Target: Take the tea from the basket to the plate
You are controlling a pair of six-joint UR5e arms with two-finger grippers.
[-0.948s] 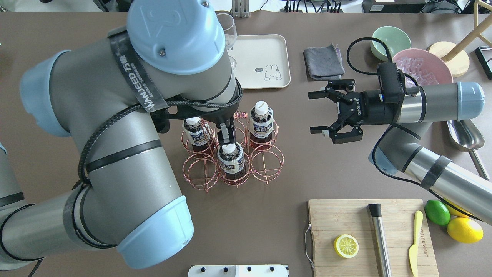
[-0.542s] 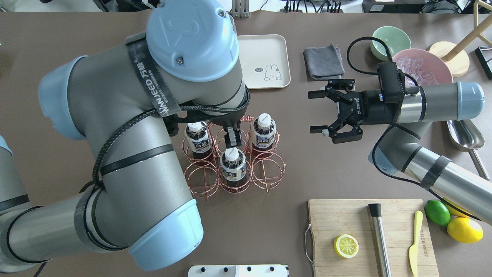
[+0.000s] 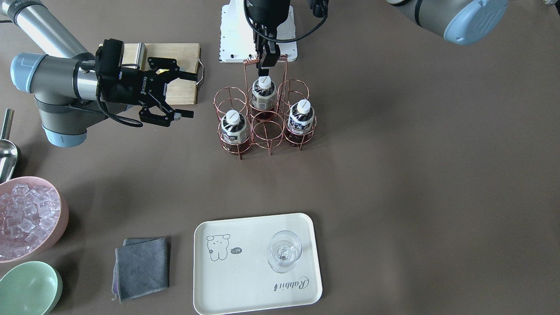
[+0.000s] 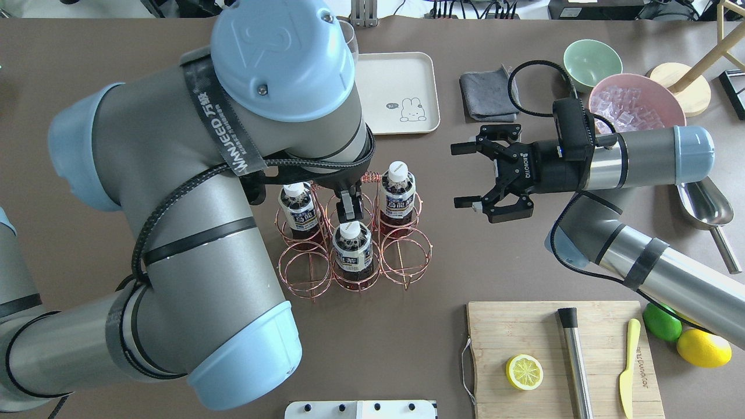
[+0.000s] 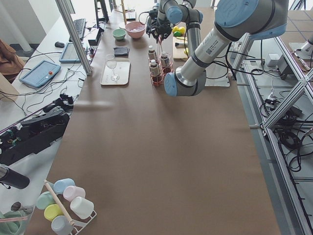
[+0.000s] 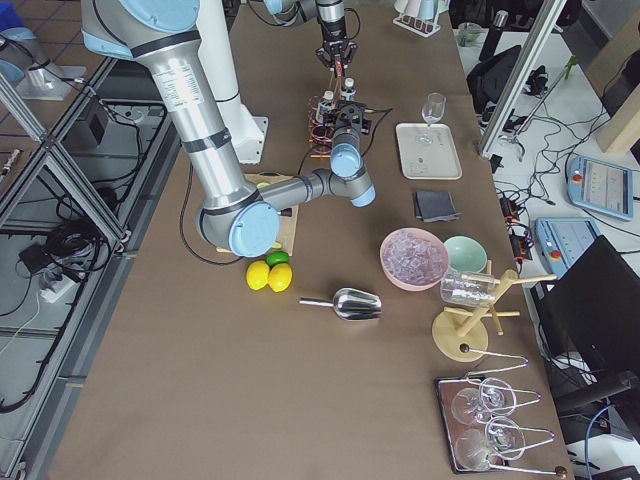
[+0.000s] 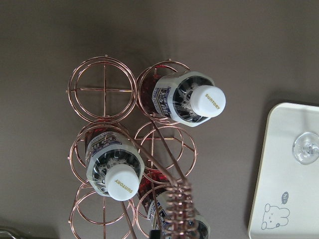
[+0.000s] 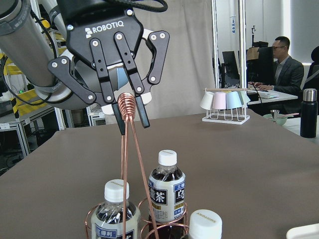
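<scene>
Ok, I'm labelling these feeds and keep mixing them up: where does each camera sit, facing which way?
Overhead: behind the robot, looking down; left arm fills its left.
Front-facing: across the table, facing the robot; right gripper on its left.
Exterior left: table end, left arm nearest.
Exterior right: opposite end, right arm nearest.
Right wrist: level, facing the left gripper on the basket handle.
Left wrist: straight down onto the basket; its gripper barely shows.
Shared: overhead and front-facing both show plate and three tea bottles.

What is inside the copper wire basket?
Three tea bottles stand in three rings of the basket; the other three rings are empty. The bottles cover their own ring floors.
</scene>
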